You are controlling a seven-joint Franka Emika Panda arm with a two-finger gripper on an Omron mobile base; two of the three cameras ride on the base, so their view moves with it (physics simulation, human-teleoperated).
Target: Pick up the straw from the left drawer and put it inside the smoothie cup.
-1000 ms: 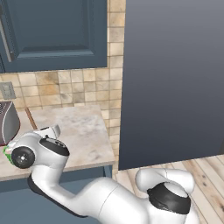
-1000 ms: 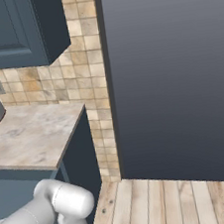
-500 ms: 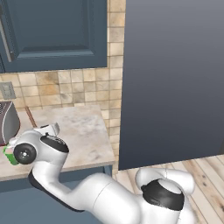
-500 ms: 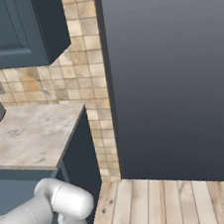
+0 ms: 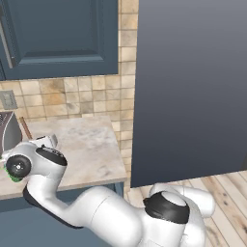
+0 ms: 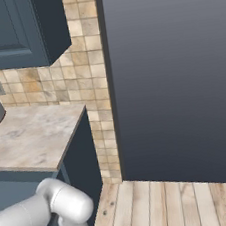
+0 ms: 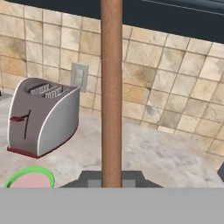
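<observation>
In the hand view my gripper (image 7: pixel 111 179) is shut on the straw (image 7: pixel 111 87), a brown-orange stick that rises straight up from between the fingertips. Below and to the left, the smoothie cup (image 7: pixel 29 178) shows its green rim and pink contents on the counter, in front of the toaster. In the left base view the straw's top end (image 5: pixel 25 128) pokes up behind my wrist, and a sliver of the green cup (image 5: pixel 12 176) peeks out under it. The left drawer is out of view.
A silver toaster (image 7: pixel 41 116) stands on the marble counter (image 5: pixel 91 149) just behind the cup, with its edge (image 5: pixel 7 131) at the far left. A wall outlet (image 7: pixel 78 75) sits on the tiled backsplash. A blue upper cabinet (image 5: pixel 58 38) hangs above, and a tall dark panel (image 5: pixel 193 87) rises to the right.
My hand has drifted slightly left with the straw still in its grip, and now covers more of the green cup. The base has not moved.
</observation>
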